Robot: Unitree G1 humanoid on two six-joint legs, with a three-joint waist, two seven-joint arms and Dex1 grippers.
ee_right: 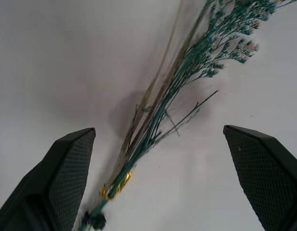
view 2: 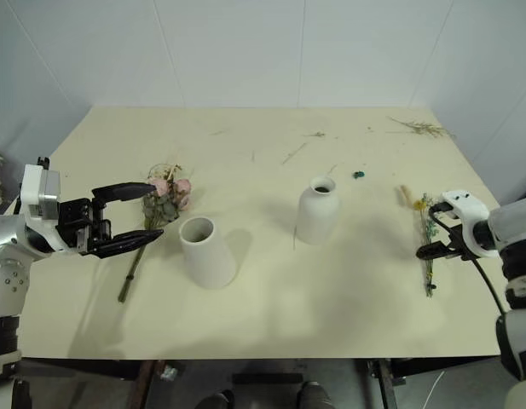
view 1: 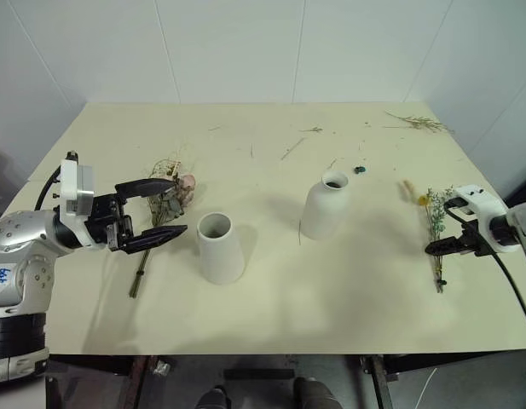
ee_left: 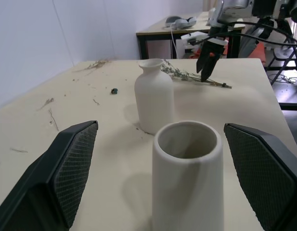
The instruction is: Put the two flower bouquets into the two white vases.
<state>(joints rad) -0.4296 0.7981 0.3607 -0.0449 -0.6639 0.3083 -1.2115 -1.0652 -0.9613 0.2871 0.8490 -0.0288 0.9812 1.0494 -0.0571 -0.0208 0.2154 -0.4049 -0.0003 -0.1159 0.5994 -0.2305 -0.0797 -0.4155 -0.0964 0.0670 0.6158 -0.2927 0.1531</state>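
Observation:
The bushy rose bouquet (view 1: 169, 198) lies on the table's left side, with its stem running toward the front edge. My left gripper (view 1: 178, 205) hovers open over it, pointing level at the cone-shaped white vase (view 1: 220, 247), which stands upright between its fingers (ee_left: 66, 168) in the left wrist view. Behind it, right of centre, the bottle-shaped white vase (view 1: 326, 206) stands upright and empty. Flat at the right edge lies the slim bouquet (view 1: 435, 232), tied with a gold band. My right gripper (view 1: 440, 226) is open and tilted down just above its stems (ee_right: 158, 110), one finger on each side.
Loose dried twigs (view 1: 420, 123) lie at the back right corner, and thin scraps (view 1: 292, 149) are scattered across the back middle. A small dark bit (view 1: 360, 169) sits behind the bottle vase. The cream table (view 1: 331, 307) ends close to the right gripper.

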